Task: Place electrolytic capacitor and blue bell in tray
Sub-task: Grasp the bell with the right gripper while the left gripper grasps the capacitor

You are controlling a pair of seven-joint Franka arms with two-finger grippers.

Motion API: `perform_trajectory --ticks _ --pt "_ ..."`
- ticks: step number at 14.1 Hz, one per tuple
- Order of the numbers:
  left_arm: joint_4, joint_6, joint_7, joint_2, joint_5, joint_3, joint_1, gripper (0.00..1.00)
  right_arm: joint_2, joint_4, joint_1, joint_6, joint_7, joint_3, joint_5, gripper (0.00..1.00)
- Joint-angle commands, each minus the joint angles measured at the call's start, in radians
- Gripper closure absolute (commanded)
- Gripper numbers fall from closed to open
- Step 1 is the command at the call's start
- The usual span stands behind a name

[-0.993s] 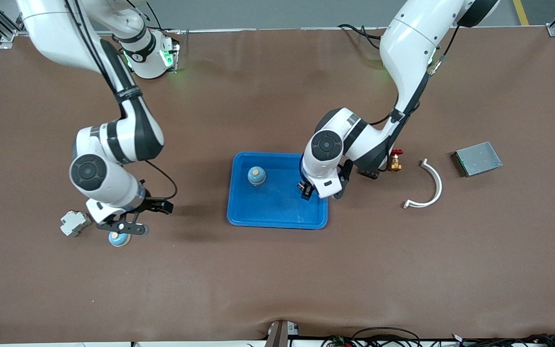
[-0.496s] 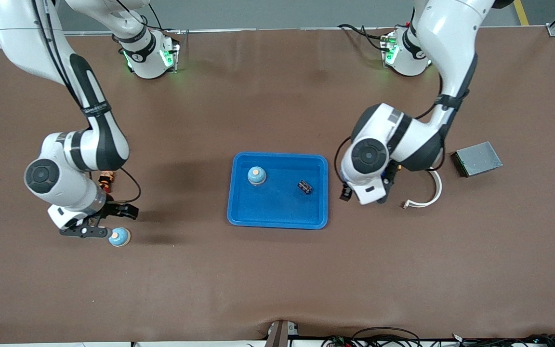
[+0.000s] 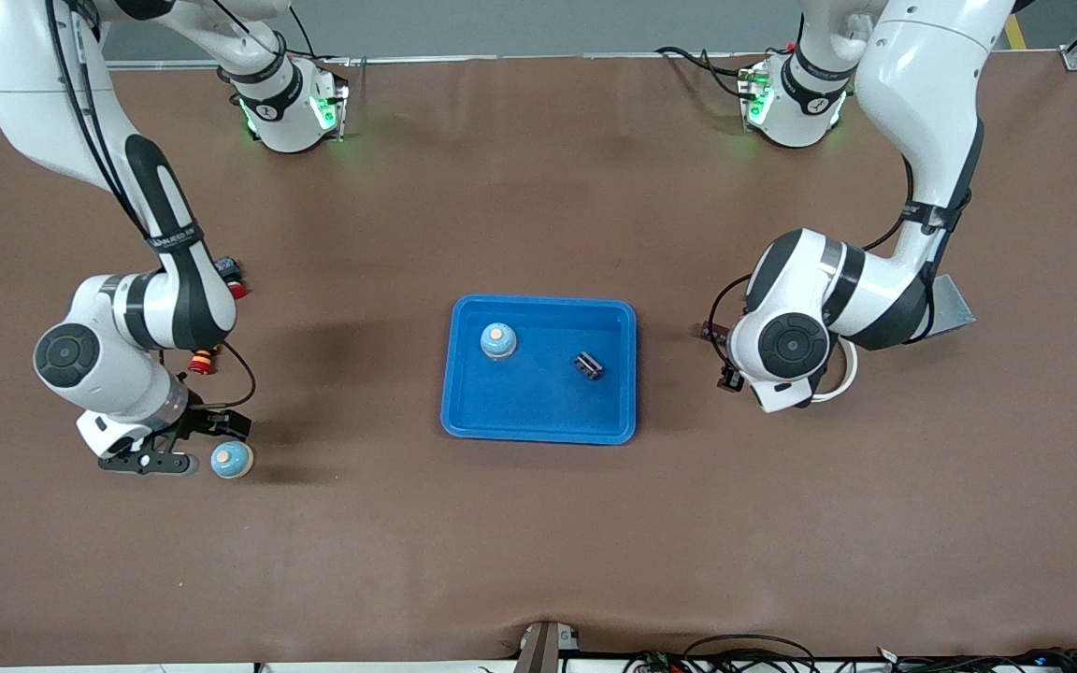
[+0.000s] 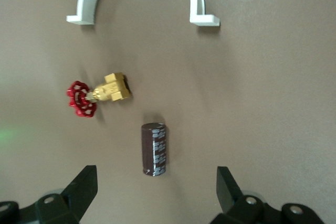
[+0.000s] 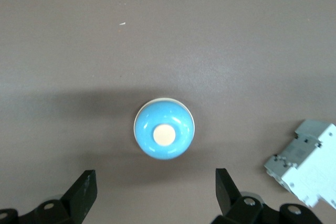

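While the tray (image 3: 538, 419) already holds a blue bell (image 3: 497, 341) and a capacitor (image 3: 588, 365), each pincer hangs with jaws apart over a twin; the right pincer (image 5: 152, 195) over a second bell (image 5: 164, 135) on the desk, the left pincer (image 4: 155, 190) over another capacitor (image 4: 154, 149) (probably brown-sleeved); descend straight, centred, and close across the narrow body.

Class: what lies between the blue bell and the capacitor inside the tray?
Nothing: the front view shows bare tray floor between the blue bell and the capacitor.
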Motion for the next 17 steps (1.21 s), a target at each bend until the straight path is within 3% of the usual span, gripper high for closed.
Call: perform_trajectory --ticks 1,14,15,16,17 --pt "-0.081 0.077 -0.014 -0.022 0.023 -0.006 -0.009 0.00 0.048 0.041 -0.026 0.029 -0.005 0.018 -0.011 0.00" --pt "-0.321 0.387 -0.015 -0.013 0.049 -0.005 -0.004 0.01 0.166 0.097 -0.027 0.124 0.006 0.020 -0.003 0.00" --pt "-0.326 0.402 -0.015 -0.013 0.049 -0.003 -0.004 0.18 0.171 0.105 -0.027 0.124 0.006 0.019 -0.005 0.00" --pt "-0.323 0.402 -0.015 -0.013 0.049 -0.003 -0.001 0.45 0.181 0.111 -0.027 0.125 0.007 0.018 -0.005 0.00" --pt "-0.316 0.402 -0.019 -0.018 0.049 -0.005 -0.001 0.82 0.190 0.125 -0.027 0.125 0.007 0.020 -0.005 0.00"
